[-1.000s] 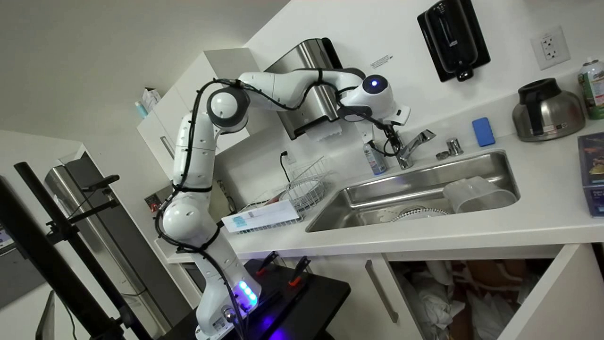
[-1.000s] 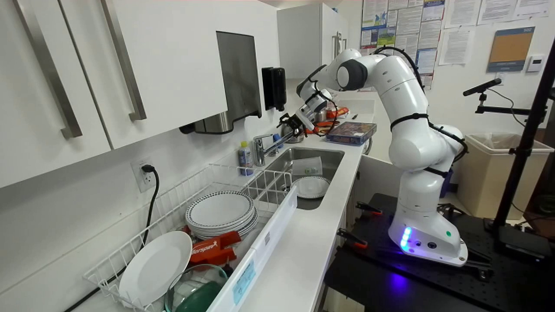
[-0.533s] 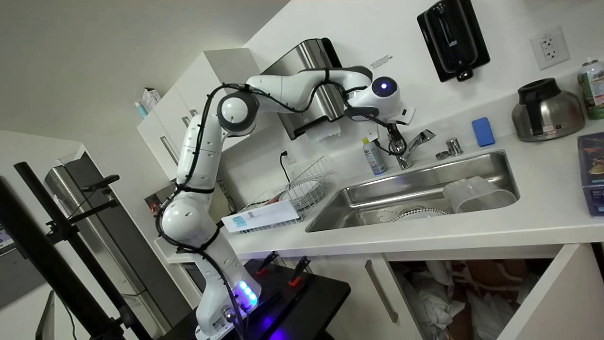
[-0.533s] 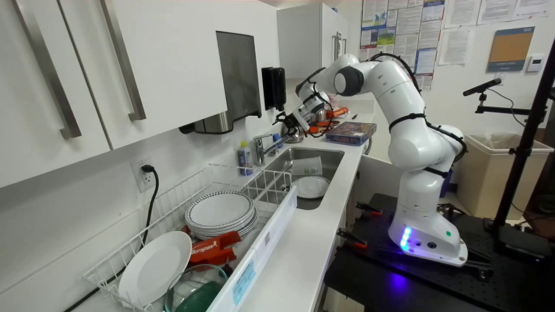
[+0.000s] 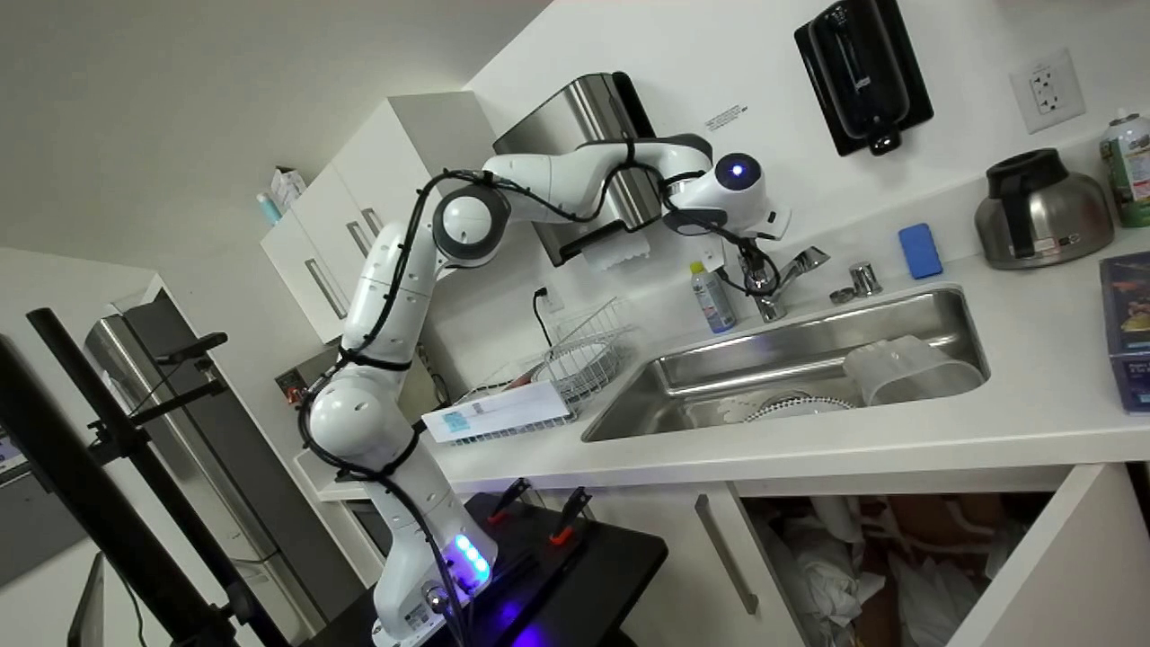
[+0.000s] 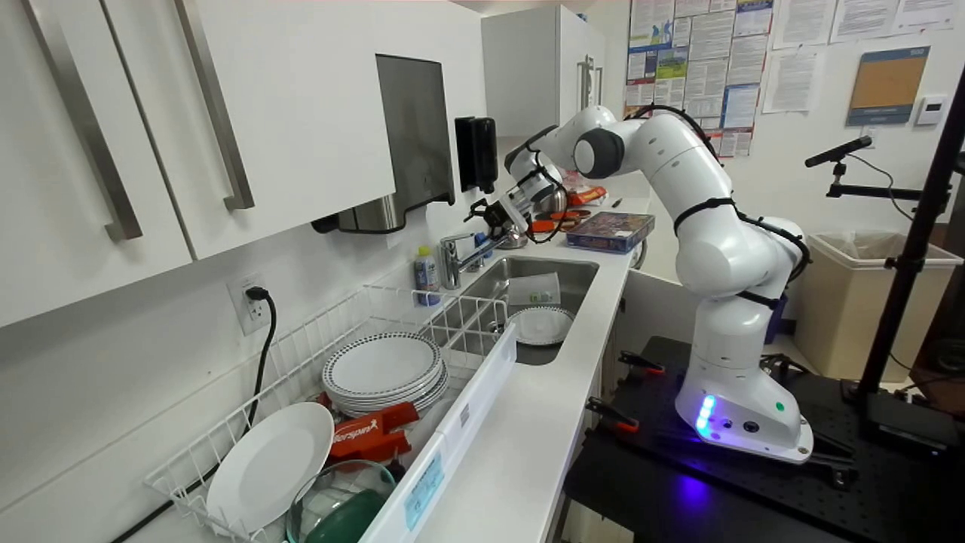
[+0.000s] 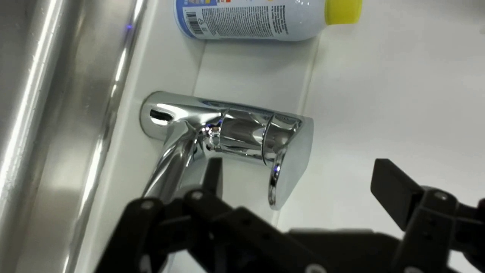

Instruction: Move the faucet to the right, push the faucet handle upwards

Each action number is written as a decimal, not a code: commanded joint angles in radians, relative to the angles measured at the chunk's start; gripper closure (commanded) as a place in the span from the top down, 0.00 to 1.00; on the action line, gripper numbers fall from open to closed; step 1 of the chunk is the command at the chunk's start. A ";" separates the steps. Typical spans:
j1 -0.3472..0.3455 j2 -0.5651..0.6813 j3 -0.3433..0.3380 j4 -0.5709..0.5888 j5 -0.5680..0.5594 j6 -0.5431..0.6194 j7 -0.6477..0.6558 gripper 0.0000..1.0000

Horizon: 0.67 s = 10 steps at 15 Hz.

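The chrome faucet (image 7: 242,132) stands at the sink's back edge and shows in both exterior views (image 5: 770,305) (image 6: 451,268). Its spout (image 7: 166,170) runs to the lower left in the wrist view, partly behind one finger. The faucet handle (image 7: 293,167) is a flat chrome lever on the body's top; it also shows in an exterior view (image 6: 457,238). My gripper (image 7: 305,182) is open and empty at the faucet. One finger (image 7: 214,174) appears between spout and handle, the other finger (image 7: 396,193) beyond the handle's top face, apart from it. Depth to the handle is hard to tell.
A spray bottle (image 7: 257,19) with a yellow cap stands beside the faucet. A small chrome fitting (image 5: 865,279) and a blue sponge (image 5: 920,252) are on its other side. The steel sink (image 5: 719,368) holds a plastic container (image 5: 916,373). A dish rack (image 6: 362,309) stands nearby.
The arm's elbow has sunk and moved forward. The gripper has moved slightly closer to the wall and faucet. The faucet looks the same.
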 commanded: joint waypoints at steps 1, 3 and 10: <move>0.012 0.048 0.000 0.074 -0.014 0.014 0.056 1.00; 0.014 0.060 0.004 0.090 -0.012 0.018 0.055 0.74; 0.021 0.073 0.008 0.123 -0.022 0.043 0.049 0.19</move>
